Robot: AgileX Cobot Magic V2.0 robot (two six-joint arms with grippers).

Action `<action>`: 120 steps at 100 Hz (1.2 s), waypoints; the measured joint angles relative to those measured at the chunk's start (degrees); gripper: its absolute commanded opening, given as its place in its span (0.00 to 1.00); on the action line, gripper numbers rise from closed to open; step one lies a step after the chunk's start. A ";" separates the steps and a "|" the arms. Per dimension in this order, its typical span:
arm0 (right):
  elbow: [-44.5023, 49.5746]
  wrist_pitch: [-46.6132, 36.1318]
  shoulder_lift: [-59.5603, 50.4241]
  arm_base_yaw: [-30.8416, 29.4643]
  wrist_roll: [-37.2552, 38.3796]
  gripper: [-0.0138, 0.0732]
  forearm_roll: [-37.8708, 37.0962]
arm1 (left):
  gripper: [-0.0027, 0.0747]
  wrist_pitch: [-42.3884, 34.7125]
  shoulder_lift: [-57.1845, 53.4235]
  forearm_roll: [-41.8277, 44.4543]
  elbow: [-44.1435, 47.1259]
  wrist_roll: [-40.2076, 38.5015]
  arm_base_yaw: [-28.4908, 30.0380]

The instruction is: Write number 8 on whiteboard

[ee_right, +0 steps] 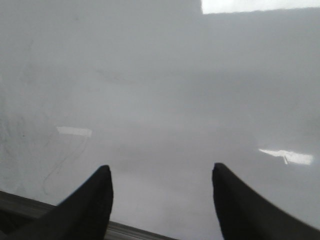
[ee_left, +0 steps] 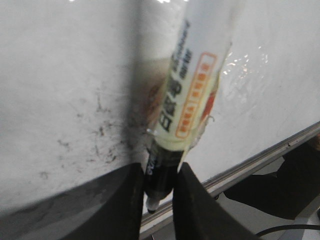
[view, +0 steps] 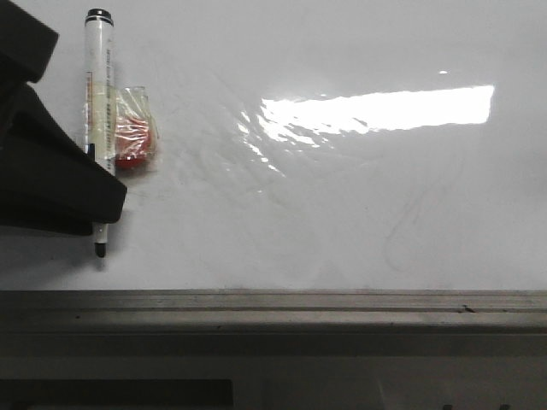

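Note:
The glossy whiteboard (view: 342, 213) fills the front view and carries a bright light reflection (view: 385, 109). No black number 8 shows on it, only faint grey traces (view: 410, 222). My left gripper (ee_left: 160, 176) is shut on the black lower end of a white marker (ee_left: 192, 75). In the front view the marker (view: 99, 94) stands at the far left with its tip (view: 101, 250) down by the board near the ledge; I cannot tell if it touches. My right gripper (ee_right: 160, 169) is open and empty over bare board (ee_right: 160, 100).
A red piece in clear plastic (view: 133, 137) sits against the marker's side. A grey metal ledge (view: 273, 303) runs along the board's near edge and also shows in the left wrist view (ee_left: 260, 155). Black specks and smudges (ee_left: 100, 135) mark the board by the marker.

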 measured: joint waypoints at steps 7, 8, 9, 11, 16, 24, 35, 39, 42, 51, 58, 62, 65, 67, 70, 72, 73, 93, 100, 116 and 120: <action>0.00 0.00 0.00 0.00 0.00 0.60 0.00 | 0.01 0.02 0.00 0.00 0.00 0.10 0.00; 0.00 0.00 0.00 0.00 0.00 0.60 0.00 | 0.01 0.02 0.00 0.00 0.00 0.10 0.00; 0.00 0.00 0.00 0.00 0.00 0.60 0.00 | 0.01 -0.02 0.00 0.00 0.00 0.10 0.00; 0.00 0.00 0.00 0.00 0.00 0.60 0.00 | 0.01 -0.02 0.00 0.00 0.00 0.10 0.00; 0.00 0.00 0.00 0.00 0.00 0.60 0.00 | 0.01 -0.02 0.00 0.00 0.00 0.10 0.00; 0.00 0.00 0.00 0.00 -0.08 0.60 0.21 | 0.01 -0.02 0.00 0.00 0.00 0.10 0.00; 0.00 0.00 0.00 0.00 -0.08 0.60 2.94 | 0.01 0.10 0.00 0.00 0.00 0.41 0.00; 0.00 0.00 0.00 0.00 -0.61 0.60 4.76 | 0.01 0.44 0.00 0.00 -0.10 1.46 0.00; 0.00 0.00 0.00 0.00 -1.85 0.60 6.33 | 0.01 0.95 0.00 0.12 -0.08 2.55 0.00; 0.00 0.00 0.00 0.00 -9.08 0.60 13.63 | 0.01 3.66 0.13 0.63 -0.50 6.92 0.00; 0.00 0.36 0.00 0.00 -16.56 0.60 20.42 | 0.01 6.54 0.21 1.18 -0.89 10.96 0.00; 0.00 0.67 0.00 0.00 -20.45 0.60 23.83 | 0.01 8.30 0.21 1.42 -1.40 13.76 0.00; 0.00 0.96 0.13 0.00 -24.30 0.60 27.25 | 0.01 9.18 0.09 1.47 -1.77 15.29 0.00; 0.00 1.35 0.37 0.00 -25.77 0.60 29.23 | 0.01 9.75 -0.15 1.57 -2.14 16.36 -0.14; 0.00 1.86 0.72 0.00 -29.45 0.60 31.76 | 0.01 10.56 -0.41 1.62 -2.58 17.70 -0.43; 0.00 2.27 1.03 0.00 -31.60 0.60 33.55 | 0.01 10.69 -0.56 1.72 -2.92 18.64 -0.79; 0.00 2.59 1.28 0.00 -32.26 0.60 34.13 | 0.01 10.86 -0.71 1.72 -3.17 18.93 -0.90; -0.03 7.24 5.91 0.00 -48.27 0.60 48.78 | 0.01 12.43 -2.38 1.91 -7.12 26.53 -5.61; -0.56 8.54 7.53 0.00 -51.86 0.60 51.77 | 0.01 13.05 -2.38 2.17 -8.19 28.64 -7.44; -4.09 10.10 11.13 0.61 -55.39 0.60 53.52 | 0.01 13.55 -2.38 5.08 -9.17 30.78 -10.95; -5.05 10.35 12.20 1.28 -55.52 0.60 53.66 | 0.01 13.55 -2.38 6.07 -9.21 30.89 -11.70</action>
